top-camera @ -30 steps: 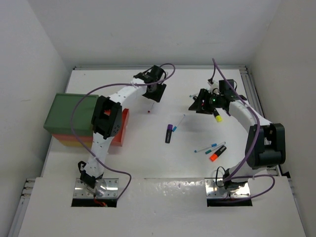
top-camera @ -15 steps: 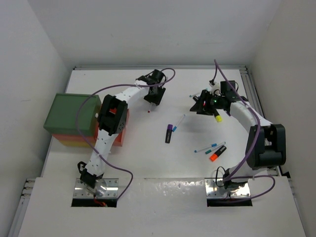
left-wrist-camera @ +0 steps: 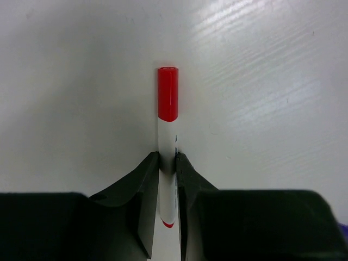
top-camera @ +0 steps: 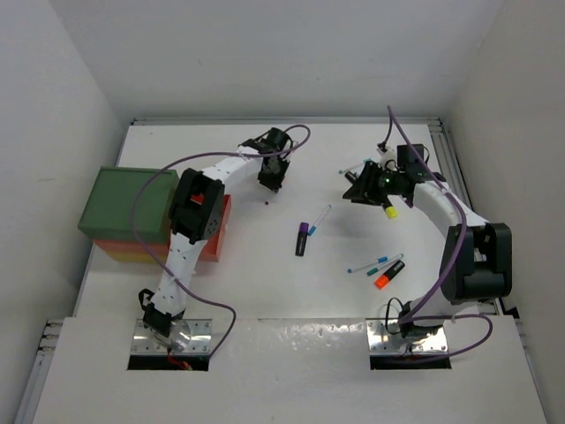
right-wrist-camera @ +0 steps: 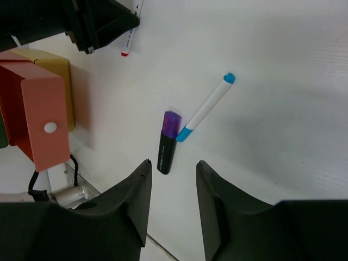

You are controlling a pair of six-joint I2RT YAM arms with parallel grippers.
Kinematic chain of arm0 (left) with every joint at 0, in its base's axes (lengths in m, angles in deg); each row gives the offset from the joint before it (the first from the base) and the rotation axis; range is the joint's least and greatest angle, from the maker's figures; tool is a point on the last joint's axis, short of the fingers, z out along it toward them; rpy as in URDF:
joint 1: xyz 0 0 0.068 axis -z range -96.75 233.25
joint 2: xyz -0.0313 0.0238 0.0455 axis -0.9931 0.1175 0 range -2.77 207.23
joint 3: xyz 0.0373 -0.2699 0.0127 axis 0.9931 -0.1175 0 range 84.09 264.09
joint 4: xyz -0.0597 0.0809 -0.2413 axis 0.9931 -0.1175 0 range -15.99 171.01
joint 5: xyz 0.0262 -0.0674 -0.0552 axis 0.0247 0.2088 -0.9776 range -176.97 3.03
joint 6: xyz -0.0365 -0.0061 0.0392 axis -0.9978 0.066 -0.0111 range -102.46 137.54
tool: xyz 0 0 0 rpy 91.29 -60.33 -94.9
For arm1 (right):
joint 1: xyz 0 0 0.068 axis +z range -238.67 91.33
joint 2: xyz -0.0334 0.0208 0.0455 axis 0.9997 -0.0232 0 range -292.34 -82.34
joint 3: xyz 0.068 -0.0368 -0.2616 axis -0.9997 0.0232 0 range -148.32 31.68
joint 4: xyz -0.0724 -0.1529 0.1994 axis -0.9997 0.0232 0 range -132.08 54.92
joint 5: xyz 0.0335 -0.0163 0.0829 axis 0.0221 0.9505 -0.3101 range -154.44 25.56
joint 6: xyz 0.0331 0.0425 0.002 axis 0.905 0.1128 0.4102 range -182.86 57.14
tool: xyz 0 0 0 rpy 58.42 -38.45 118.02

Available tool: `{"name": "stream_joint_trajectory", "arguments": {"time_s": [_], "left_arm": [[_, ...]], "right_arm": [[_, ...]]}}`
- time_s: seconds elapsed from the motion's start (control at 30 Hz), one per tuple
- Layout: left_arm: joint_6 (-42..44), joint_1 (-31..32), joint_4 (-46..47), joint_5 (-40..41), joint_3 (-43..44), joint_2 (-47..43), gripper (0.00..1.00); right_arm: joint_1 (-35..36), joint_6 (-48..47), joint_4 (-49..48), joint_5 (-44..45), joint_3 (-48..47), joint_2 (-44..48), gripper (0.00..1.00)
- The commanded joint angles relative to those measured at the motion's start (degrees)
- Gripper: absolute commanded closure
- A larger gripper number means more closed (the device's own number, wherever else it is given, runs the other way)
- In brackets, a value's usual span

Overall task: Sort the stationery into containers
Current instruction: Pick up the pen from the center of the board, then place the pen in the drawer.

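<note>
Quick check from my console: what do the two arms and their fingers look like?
The left arm and right arm have white links, chunky black joints and a purple cable looping alongside. The left elbow shows a red patch. Fingers are black, tapering wedges.

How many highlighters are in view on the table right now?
3. The purple highlighter lies near the middle; the orange highlighter lies nearer, to its right; the yellow highlighter lies farther back on the right. More may be hidden from these views.
</note>
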Motion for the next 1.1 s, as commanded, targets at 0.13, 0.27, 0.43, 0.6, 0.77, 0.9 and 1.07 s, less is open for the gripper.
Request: {"name": "stream_joint_trajectory", "arguments": {"time_s": [0.13,0.27,0.43,0.6,0.77,0.9,1.07], "left_arm": [[-1.3,2.2,-1.3,-4.1,-5.3,-7.1,0.8],[-0.4,4.2,-1.3,-3.5,-3.5,-12.9,0.84],[0.7,5.9,8.3,-0.7,-9.7,-25.6,0.84],[0.4,7.1,9.7,6.5,-15.5,-38.3,0.89],[0.1,5.5,8.1,11.1,-28.0,-50.9,0.9],[0.2,-1.1,4.9,10.7,-36.8,-61.1,0.93],[2.5,-8.7,-2.7,7.5,-41.3,-66.8,1.0]], "right_arm": [[-0.6,-0.6,-0.3,-1.6,-1.8,3.2,0.64],[-0.5,-0.8,0.1,-1.8,-1.3,4.8,0.64],[-0.5,-2.4,1.3,-1.6,-0.5,7.0,0.64],[-0.7,-3.5,2.4,-1.8,-0.4,8.6,0.64],[-0.4,-3.5,2.4,-2.0,-0.7,8.8,0.64],[0.7,-3.8,2.7,-1.6,-1.0,8.5,0.64],[2.1,-4.2,3.1,-0.8,-1.2,7.6,0.64]]}}
